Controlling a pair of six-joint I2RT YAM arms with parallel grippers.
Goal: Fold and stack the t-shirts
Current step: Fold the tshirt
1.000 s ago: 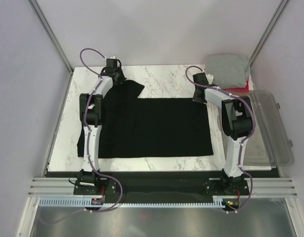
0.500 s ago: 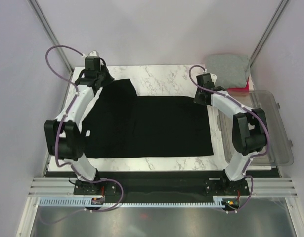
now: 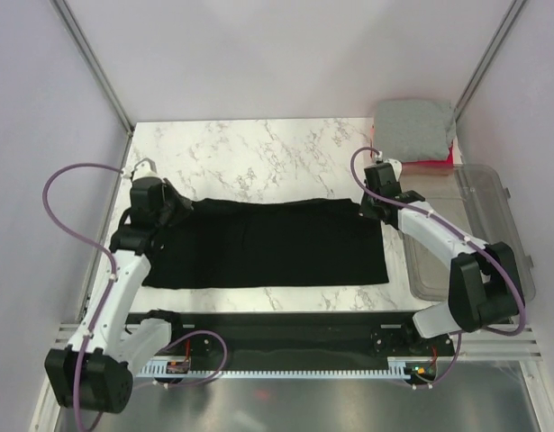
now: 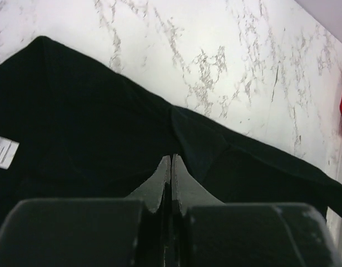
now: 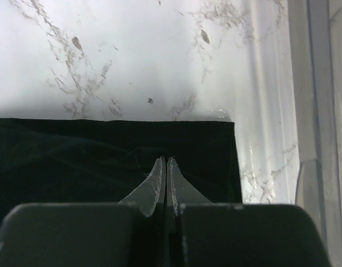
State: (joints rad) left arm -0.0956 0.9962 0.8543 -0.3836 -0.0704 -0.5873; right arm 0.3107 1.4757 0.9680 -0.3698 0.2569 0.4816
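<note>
left gripper (image 4: pixel 171 159): tips pressed together, pinching black t-shirt (image 4: pixel 76 122) | shirt: stretched flat between the 2 grippers | right gripper (image 5: pixel 165 161): pinching the same edge, corner just right of its tips | risk: a thin pinch slips or 1 arm pulls unevenly, skewing the fold
</note>
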